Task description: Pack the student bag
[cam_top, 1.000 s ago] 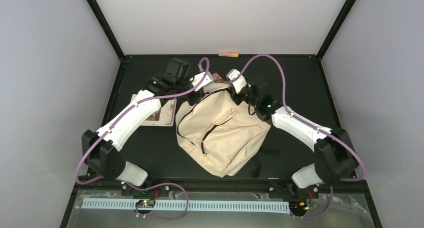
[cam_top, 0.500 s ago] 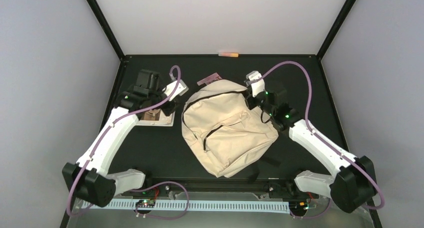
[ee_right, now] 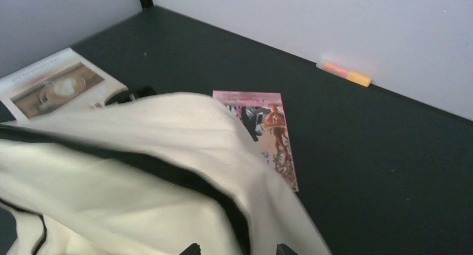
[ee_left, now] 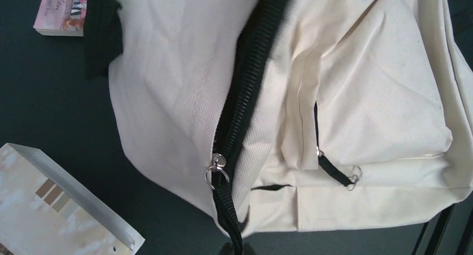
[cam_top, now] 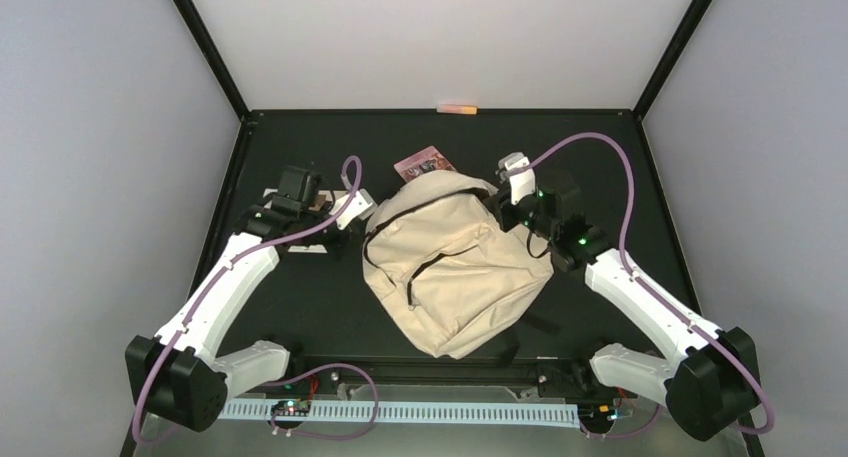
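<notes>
The student bag [cam_top: 455, 267] is a cream fabric backpack lying in the middle of the black table, its top toward the far side. Its black main zipper [ee_left: 251, 82] carries a silver pull [ee_left: 216, 168]. My left gripper [ee_left: 241, 250] [cam_top: 362, 217] is at the bag's left edge, shut on the black zipper tape below that pull. My right gripper [ee_right: 238, 249] [cam_top: 498, 199] is at the bag's far right corner. Its fingers stand apart, with blurred bag fabric and the dark zipper edge [ee_right: 167, 174] between them.
A pink illustrated booklet [cam_top: 425, 163] [ee_right: 268, 132] lies just beyond the bag's top. A book with a coffee picture [ee_right: 56, 85] [ee_left: 50, 210] lies left of the bag, partly under my left arm. An orange marker [cam_top: 458, 108] rests against the back wall.
Both grippers moved apart from the bag's top, the left one going left and nearer. The right gripper's fingers opened. More of the pink booklet came into view.
</notes>
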Controlling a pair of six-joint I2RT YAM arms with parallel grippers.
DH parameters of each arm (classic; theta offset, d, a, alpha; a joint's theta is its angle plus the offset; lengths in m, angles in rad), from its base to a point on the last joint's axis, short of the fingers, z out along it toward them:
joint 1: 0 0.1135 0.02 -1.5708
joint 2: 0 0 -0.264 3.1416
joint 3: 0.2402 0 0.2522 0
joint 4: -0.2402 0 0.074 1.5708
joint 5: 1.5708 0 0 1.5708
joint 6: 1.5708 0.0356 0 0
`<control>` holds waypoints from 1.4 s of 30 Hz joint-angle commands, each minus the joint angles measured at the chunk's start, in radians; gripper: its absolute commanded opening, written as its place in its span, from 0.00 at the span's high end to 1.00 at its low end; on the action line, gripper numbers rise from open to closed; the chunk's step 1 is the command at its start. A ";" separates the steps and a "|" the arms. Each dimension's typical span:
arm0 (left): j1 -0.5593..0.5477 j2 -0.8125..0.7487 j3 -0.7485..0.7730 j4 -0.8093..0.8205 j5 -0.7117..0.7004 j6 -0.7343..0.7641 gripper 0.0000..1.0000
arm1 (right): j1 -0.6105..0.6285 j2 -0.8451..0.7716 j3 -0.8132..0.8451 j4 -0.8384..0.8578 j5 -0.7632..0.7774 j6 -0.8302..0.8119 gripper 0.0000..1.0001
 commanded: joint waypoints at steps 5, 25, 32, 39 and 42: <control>-0.014 0.077 0.183 0.072 -0.013 0.018 0.98 | -0.004 -0.021 0.150 -0.003 -0.175 -0.071 0.39; -0.014 0.130 0.318 0.040 -0.053 0.012 0.98 | 0.102 0.575 0.730 -0.280 -0.278 -0.643 0.31; -0.014 0.141 0.336 0.037 -0.051 0.003 0.98 | 0.124 0.609 0.659 -0.207 -0.198 -0.745 0.31; -0.014 0.151 0.341 0.032 -0.048 0.004 0.98 | 0.132 0.683 0.708 -0.238 -0.088 -0.825 0.34; -0.014 0.158 0.341 0.038 -0.048 0.002 0.98 | 0.161 0.698 0.694 -0.217 -0.043 -0.871 0.30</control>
